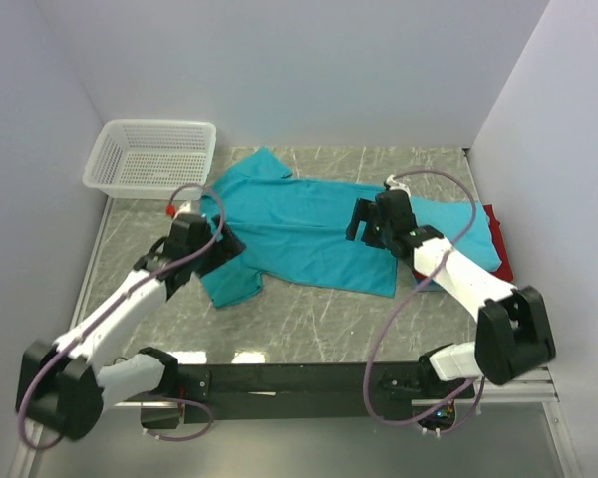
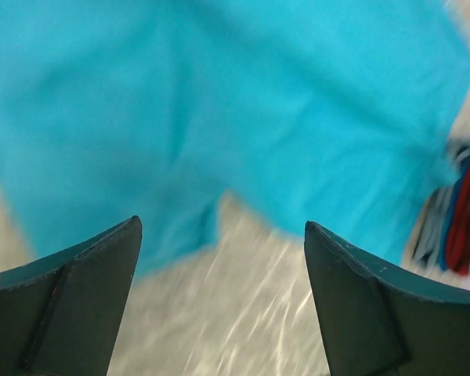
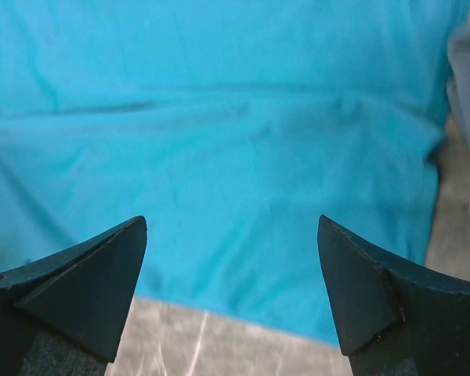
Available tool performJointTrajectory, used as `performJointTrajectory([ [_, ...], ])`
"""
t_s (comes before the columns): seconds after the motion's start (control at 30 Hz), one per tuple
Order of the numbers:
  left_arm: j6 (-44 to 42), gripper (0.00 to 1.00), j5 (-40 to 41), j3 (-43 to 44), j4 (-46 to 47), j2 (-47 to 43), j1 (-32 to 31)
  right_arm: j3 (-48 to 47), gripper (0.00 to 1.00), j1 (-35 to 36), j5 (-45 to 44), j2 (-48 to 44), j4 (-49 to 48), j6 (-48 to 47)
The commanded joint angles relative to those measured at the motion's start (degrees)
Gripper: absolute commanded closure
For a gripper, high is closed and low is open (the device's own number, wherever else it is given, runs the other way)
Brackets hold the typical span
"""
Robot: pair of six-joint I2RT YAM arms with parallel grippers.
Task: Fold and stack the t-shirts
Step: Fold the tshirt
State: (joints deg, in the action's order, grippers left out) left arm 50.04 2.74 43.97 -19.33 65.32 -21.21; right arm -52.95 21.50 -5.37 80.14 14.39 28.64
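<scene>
Top view: the teal t-shirt (image 1: pixel 309 224) lies flat on the marbled table (image 1: pixel 309 319). Its long axis runs left to right, with the sleeves and neck at the left end and the hem toward the right. That right end reaches a pile of folded shirts (image 1: pixel 495 237), whose red edge shows. A white basket (image 1: pixel 151 154) stands in the far left corner. The left arm (image 1: pixel 120 304) slants up and to the right, its left gripper (image 1: pixel 227 249) over the near sleeve. The right arm (image 1: pixel 458 279) slants up and to the left, its right gripper (image 1: pixel 362 224) over the shirt's body.

Left wrist view, blurred: the left gripper (image 2: pixel 221 227) is spread wide and holds nothing. Teal cloth lies ahead of it and bare table between its fingers.

Right wrist view: the right gripper (image 3: pixel 231 223) is also spread and empty, above the shirt's near edge.
</scene>
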Motion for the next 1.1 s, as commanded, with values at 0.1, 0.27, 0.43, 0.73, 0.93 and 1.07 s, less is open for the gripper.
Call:
performJointTrajectory([
  [0.1,11.91,0.05,-1.16,-14.16,-14.85,-17.03,-1.29,11.45,0.05,0.12,0.1,-11.4,-1.03,3.08],
  [0.27,16.4,0.06,-1.95,-20.75,-17.58,-24.79,-1.38,14.8,0.05,0.12,-1.23,-16.85,0.28,3.35],
  [0.43,18.07,0.1,-0.55,-23.31,-13.28,-24.28,-1.38,16.3,0.04,0.21,-1.58,-18.53,0.2,3.79],
  [0.73,17.64,0.14,5.34,-22.08,-7.13,-15.41,-1.38,17.18,0.05,0.04,-2.81,-19.41,2.3,4.23],
  [0.93,15.79,0.28,6.31,-21.82,-3.79,-9.26,-1.2,18.93,0.05,0.13,-2.81,-20.37,3.27,5.46],
  [1.07,15.79,0.63,7.54,-21.38,-3.17,-7.67,-0.76,19.72,0.05,0.21,-2.63,-20.37,3.45,6.25],
])
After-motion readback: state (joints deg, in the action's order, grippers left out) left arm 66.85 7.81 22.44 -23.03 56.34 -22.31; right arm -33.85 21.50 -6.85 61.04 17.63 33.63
